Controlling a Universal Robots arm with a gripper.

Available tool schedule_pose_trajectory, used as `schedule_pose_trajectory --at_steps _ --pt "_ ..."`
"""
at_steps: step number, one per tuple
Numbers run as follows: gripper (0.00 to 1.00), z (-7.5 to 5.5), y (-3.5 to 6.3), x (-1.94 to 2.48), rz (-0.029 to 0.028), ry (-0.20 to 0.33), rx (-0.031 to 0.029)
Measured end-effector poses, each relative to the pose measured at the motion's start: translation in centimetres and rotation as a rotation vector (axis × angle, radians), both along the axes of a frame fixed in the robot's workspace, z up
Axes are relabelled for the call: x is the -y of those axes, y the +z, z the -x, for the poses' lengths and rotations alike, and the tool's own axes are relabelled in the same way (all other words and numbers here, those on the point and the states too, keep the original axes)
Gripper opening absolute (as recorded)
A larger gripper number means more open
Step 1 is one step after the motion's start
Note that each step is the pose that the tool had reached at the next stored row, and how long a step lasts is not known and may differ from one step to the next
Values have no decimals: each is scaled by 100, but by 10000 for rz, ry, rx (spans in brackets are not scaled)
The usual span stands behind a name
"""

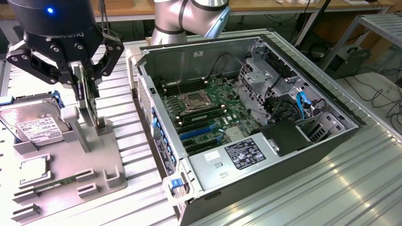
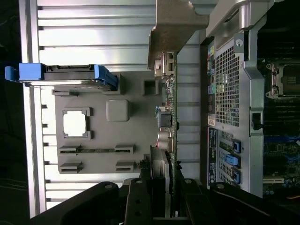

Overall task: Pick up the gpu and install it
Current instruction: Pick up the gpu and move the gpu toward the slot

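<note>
I see the gripper [image 1: 82,82] closed down narrow on the top edge of the gpu [image 1: 88,110]. The card stands upright, edge-on, at the grey holder tray [image 1: 100,160] on the bench [image 1: 326,188], beside the hard drive [image 1: 31,125], to the exterior view's left of the open computer case [image 1: 251,108].

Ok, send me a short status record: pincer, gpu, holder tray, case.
pincer: shut on the gpu, fingers on either side of its upper edge
gpu: upright, seen edge-on, lower edge at the slot of the holder tray; cannot tell if it is lifted free
holder tray: on the exterior view's left of the case; also carries the hard drive, processor and memory stick
case: side open, motherboard exposed, gpu not yet installed
</note>
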State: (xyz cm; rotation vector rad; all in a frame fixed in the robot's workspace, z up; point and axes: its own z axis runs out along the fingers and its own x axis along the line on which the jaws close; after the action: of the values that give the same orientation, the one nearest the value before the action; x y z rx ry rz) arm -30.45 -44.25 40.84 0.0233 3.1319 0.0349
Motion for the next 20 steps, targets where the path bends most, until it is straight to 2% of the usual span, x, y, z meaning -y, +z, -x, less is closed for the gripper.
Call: schedule_pose_trajectory --at_steps 20 --pt "28 -12 258 0 1 0 -2"
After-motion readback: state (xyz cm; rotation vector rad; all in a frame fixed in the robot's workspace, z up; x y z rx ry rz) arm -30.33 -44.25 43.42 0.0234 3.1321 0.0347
